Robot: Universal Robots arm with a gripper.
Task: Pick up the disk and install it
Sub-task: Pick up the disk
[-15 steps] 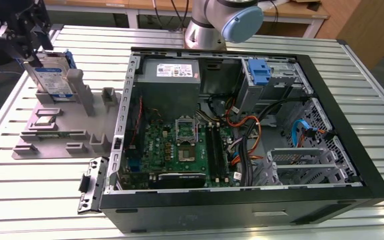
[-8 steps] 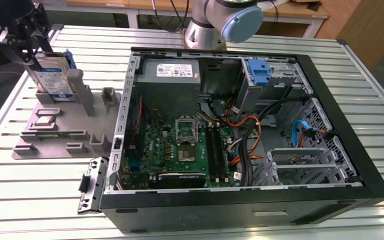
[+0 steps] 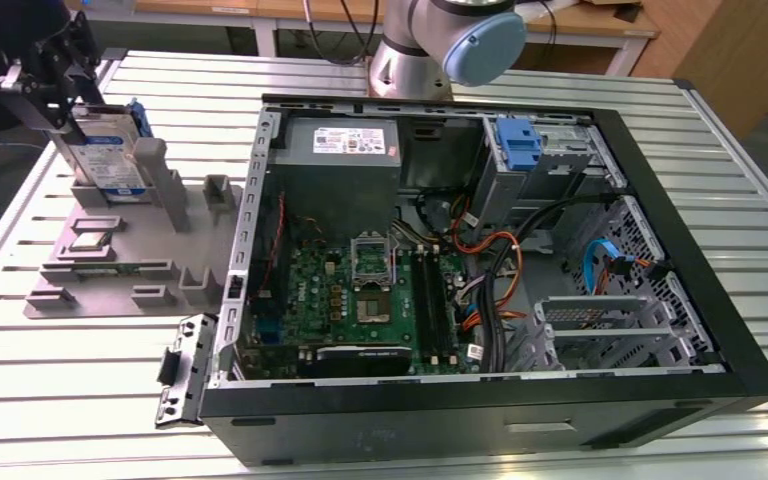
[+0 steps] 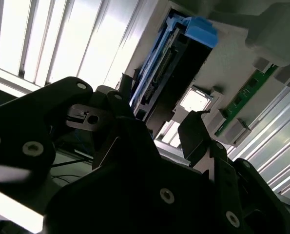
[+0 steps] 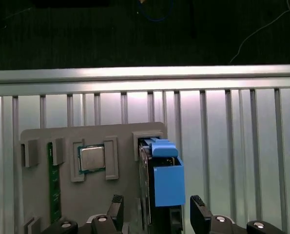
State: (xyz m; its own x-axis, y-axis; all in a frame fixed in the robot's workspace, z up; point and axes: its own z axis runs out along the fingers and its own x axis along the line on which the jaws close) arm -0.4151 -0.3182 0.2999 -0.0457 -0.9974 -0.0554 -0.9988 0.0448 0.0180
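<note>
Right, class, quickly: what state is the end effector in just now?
End effector: open, astride the upright disk, not clamped on it.

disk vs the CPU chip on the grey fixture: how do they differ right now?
Pose: the disk stands on edge in a slot; the CPU chip lies flat. Look: the disk has a blue frame; the chip is a smaller bare silver square. State: the gripper straddles the disk, jaws open; the chip sits apart. Both rest on the grey fixture.
</note>
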